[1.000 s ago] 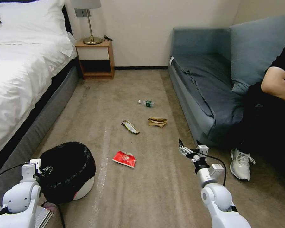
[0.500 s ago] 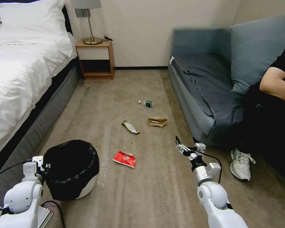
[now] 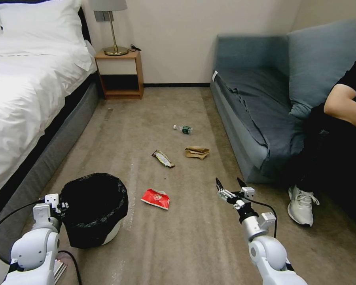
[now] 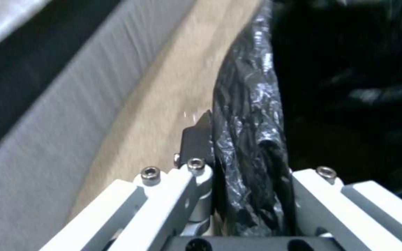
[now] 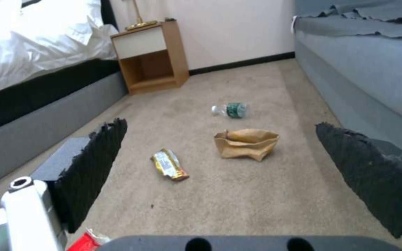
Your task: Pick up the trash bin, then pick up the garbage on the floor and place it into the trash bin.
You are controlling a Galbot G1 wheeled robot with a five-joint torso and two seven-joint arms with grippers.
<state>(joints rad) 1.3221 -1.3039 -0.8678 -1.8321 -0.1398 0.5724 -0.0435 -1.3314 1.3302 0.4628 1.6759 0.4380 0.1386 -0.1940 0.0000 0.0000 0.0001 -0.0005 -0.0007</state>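
In a bedroom between bed (image 3: 23, 91) and sofa (image 3: 261, 103), my left gripper (image 3: 61, 206) has its fingers (image 4: 196, 139) clamped on the bag-draped rim of the trash bin (image 3: 94, 209), which sits low at my left side beside the bed frame; I cannot tell whether its base touches the carpet (image 3: 194, 237); the bin pickup looks done or nearly so, and the litter is untouched; my right gripper (image 3: 230, 184) hangs above the carpet with its fingers (image 5: 96, 157) spread wide and nothing between them; the red-and-white snack packet (image 3: 156, 198) lies nearest, between bin and right gripper; beyond it lie the bar wrapper (image 3: 163, 158) and the crumpled paper bag (image 3: 197, 152), then the small bottle (image 3: 182, 128) well apart; in my judgement the next move calls for lowering the right fingers flat onto the thin packet, which may slide or crumple; the left wrist view gives the pinch on the black liner close up, which the head view leaves vague; the right wrist view looks past the spread pads at wrapper, bag and bottle, with a red corner at its edge.
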